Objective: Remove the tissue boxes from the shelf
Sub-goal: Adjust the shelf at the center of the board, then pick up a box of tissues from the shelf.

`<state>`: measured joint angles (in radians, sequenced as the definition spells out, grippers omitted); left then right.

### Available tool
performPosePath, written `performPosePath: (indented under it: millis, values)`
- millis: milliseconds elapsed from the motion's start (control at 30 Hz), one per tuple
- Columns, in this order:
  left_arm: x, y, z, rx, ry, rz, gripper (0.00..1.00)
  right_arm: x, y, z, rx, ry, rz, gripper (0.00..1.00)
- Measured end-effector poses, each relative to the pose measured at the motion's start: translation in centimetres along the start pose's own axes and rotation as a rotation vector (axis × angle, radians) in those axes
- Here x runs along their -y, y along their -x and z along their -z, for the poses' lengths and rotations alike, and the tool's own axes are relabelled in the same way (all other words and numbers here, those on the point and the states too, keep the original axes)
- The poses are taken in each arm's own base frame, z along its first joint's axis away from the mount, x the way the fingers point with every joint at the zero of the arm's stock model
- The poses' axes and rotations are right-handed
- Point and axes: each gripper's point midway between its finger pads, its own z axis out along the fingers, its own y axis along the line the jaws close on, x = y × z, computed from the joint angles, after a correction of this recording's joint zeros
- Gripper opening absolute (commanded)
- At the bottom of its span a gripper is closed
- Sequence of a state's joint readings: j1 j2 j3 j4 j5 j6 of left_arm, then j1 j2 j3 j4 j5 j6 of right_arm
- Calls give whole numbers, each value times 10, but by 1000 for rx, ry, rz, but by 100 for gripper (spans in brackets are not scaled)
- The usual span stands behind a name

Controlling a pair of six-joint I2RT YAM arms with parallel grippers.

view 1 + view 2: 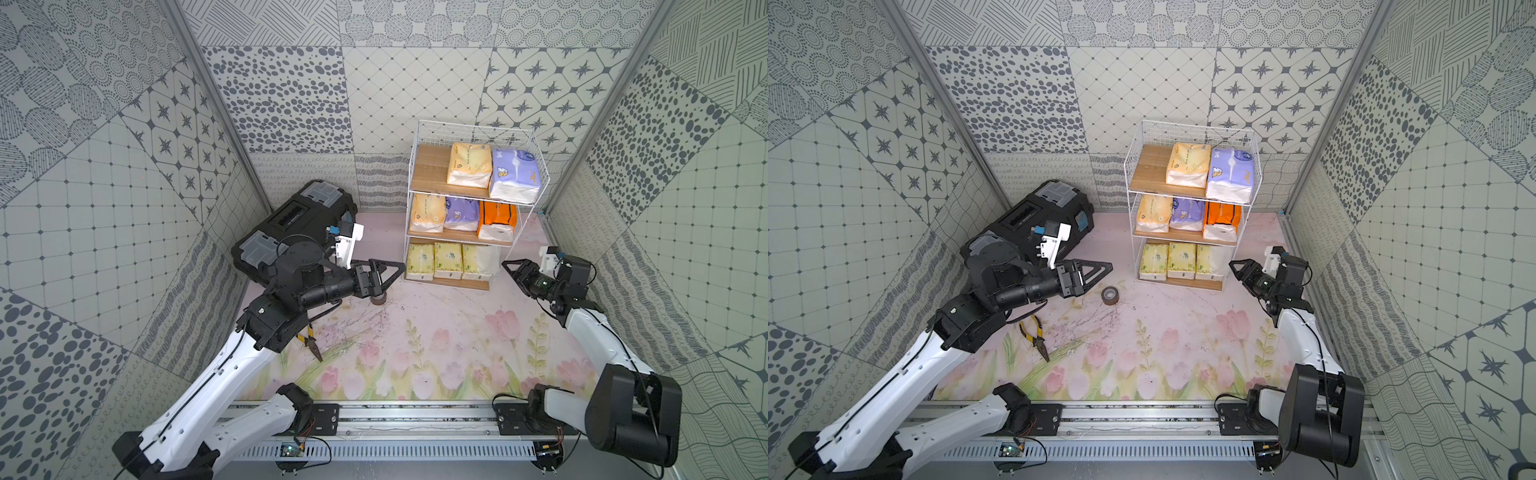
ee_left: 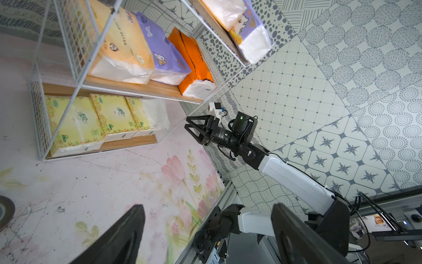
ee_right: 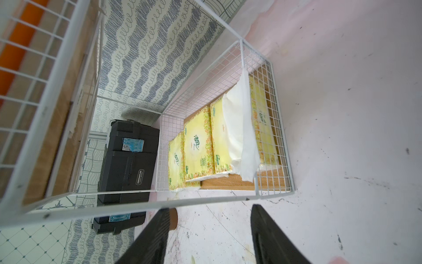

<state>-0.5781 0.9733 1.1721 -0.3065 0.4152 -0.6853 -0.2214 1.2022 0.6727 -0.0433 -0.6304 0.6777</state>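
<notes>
Left gripper [image 1: 397,268] is spread wide with nothing in it. Right gripper [image 1: 509,270] is partway open, empty too. Just ahead, between their tips, is the shelf [image 1: 428,170]: white wire grid, light wood boards. All the tissue boxes [image 1: 446,259] are sitting on it, soft crinkly plastic bricks, and the yellow-green ones have green Chinese lettering. Underneath is a scuffed tulip-print mat [image 1: 415,332], with grey patterned tile walls [image 1: 291,95] around.

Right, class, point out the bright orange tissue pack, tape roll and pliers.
bright orange tissue pack [image 1: 496,214]: a top view, orange wrapper.
tape roll [image 1: 1110,302]: a top view, brown side.
pliers [image 1: 1041,347]: a top view, dark jaws.
</notes>
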Motion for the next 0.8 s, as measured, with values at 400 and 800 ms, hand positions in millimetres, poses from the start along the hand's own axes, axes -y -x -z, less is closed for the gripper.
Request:
performPosePath:
  millis: [400,800]
  values:
    - [58,52,-61,19,-35,-132,83,-23,-7,41,91,39,72,70]
    - [79,114,-126,114,45,-281,75,-55,-20,98,208,58,188,70]
